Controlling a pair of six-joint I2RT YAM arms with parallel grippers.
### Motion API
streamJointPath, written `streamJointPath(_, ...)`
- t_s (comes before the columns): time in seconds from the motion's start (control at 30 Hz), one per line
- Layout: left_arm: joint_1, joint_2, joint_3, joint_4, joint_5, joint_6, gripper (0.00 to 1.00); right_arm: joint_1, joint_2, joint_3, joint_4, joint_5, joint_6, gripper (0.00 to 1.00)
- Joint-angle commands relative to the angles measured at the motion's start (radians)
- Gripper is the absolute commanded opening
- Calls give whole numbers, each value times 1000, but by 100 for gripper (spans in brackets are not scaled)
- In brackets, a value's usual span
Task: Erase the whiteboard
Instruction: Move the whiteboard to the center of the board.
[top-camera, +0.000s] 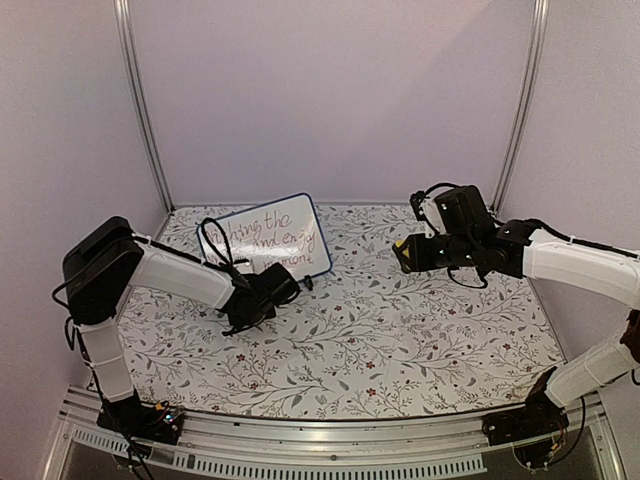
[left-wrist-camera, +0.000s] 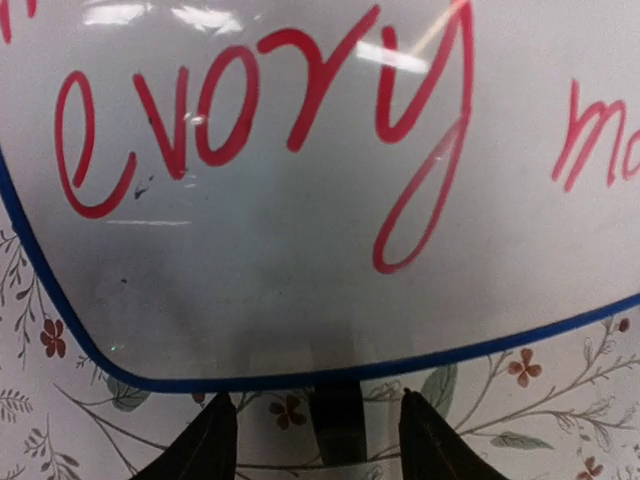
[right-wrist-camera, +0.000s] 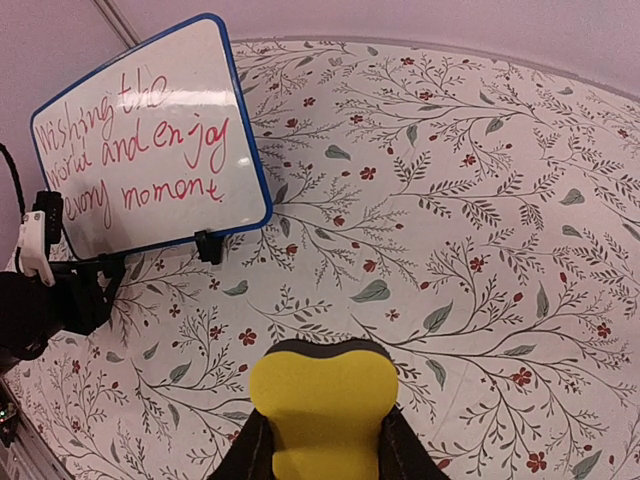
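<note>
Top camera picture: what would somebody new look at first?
The whiteboard with red handwriting, propped up at the far left of the flowery tabletop, grabs the eye first. Next comes the yellow eraser, pinched in the right arm's jaws and held up over the right side.

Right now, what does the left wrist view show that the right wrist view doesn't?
Left wrist only: close up, the bottom edge of the whiteboard just beyond the open fingertips of the left gripper. Right wrist only: the whole board, all three lines of writing, and the yellow eraser held in the right gripper. Both: red writing, blue frame, flowered tablecloth.
</note>
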Motion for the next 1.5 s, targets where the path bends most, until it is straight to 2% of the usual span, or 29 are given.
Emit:
streamJointPath(0.0,-12,42,39,11,-38,-43,49,2,-26,-3,14,-9,-8,21)
streamJointPath(0.17,-8,73,50,8,-58,-58,36,3,-27,3,12,-13,-9,20)
streamJointPath(0.23,-6,85,55,5,-64,-58,34,3,-25,7,10,-12,-10,21)
streamJointPath(0.43,-6,94,53,14,-71,-55,1,3,-15,11,16,-22,-2,21)
streamJointPath(0.47,-8,94,52,18,-68,-52,0,2,-12,11,16,-24,-2,21)
streamJointPath(0.77,-100,84,6,5,-34,-144,0,2,-7,33,4,-18,-3,21)
streamJointPath(1.2,-402,135,96,-188,20,-349,1,3,-14,75,-25,-4,-6,20)
streamJointPath(1.33,-456,163,148,-203,30,-344,16,3,-10,95,-39,-5,-8,20)
streamJointPath(1.47,-492,155,165,-211,16,-343,22,3,-10,111,-54,1,-9,21)
